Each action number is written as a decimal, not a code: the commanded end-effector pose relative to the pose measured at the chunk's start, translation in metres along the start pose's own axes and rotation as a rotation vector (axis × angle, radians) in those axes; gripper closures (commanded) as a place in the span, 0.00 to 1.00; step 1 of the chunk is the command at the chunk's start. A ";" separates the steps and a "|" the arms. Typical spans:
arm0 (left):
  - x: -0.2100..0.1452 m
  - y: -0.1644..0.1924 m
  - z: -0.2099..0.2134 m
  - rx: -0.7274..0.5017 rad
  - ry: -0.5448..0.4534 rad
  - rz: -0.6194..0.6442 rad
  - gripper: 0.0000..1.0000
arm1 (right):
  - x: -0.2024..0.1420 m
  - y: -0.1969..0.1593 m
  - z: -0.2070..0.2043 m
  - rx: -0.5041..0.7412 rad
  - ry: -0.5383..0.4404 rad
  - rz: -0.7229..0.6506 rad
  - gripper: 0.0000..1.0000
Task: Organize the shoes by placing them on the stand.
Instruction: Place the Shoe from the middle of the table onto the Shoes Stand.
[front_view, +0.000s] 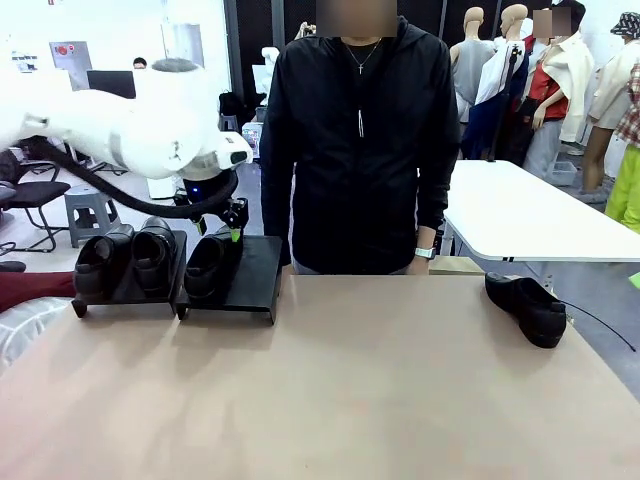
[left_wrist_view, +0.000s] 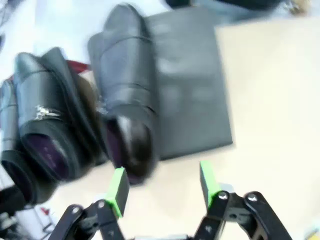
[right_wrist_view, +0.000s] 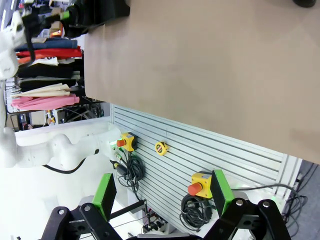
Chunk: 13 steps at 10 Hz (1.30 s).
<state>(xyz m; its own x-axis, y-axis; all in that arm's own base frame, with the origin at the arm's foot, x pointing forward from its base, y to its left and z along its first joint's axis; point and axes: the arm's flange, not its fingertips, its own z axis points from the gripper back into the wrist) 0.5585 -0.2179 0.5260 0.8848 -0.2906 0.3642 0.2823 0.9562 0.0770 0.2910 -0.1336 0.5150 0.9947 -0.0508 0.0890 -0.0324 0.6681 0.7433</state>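
Note:
Two black shoes (front_view: 105, 258) (front_view: 153, 250) sit side by side on the left unit of the black stand (front_view: 90, 298). A third shoe (front_view: 208, 264) lies on the left half of the right unit (front_view: 252, 272). Just above its heel hangs my left gripper (front_view: 235, 228). In the left wrist view that gripper (left_wrist_view: 162, 186) is open and holds nothing, with the shoe (left_wrist_view: 127, 95) just ahead of its fingers and the stand's bare top (left_wrist_view: 192, 90) beside it. The fourth shoe (front_view: 527, 306) lies on the table at the far right. My right gripper (right_wrist_view: 162, 192) is open and empty, off the table's near side.
A person in a black jacket (front_view: 355, 140) stands at the far edge of the brown table (front_view: 330, 390). In the right wrist view, a slatted panel (right_wrist_view: 165, 135) below the table edge carries emergency stop buttons (right_wrist_view: 126, 141) and cables.

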 end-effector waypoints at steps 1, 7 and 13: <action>-0.060 0.019 0.043 -0.238 0.188 -0.232 0.00 | -0.002 0.000 0.003 -0.007 0.007 0.010 0.00; -0.198 0.107 0.121 -0.742 -0.009 -0.285 0.00 | -0.002 0.000 0.003 -0.007 0.007 0.010 0.00; -0.257 0.201 0.092 -0.882 -0.170 0.206 0.00 | -0.002 0.000 0.003 -0.007 0.007 0.010 0.00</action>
<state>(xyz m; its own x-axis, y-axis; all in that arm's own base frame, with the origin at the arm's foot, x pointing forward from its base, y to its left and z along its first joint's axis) 0.3628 0.0507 0.5239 0.9054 0.1270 0.4051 0.2683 0.5682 -0.7779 0.2908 -0.1339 0.5150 0.9947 -0.0516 0.0887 -0.0316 0.6682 0.7433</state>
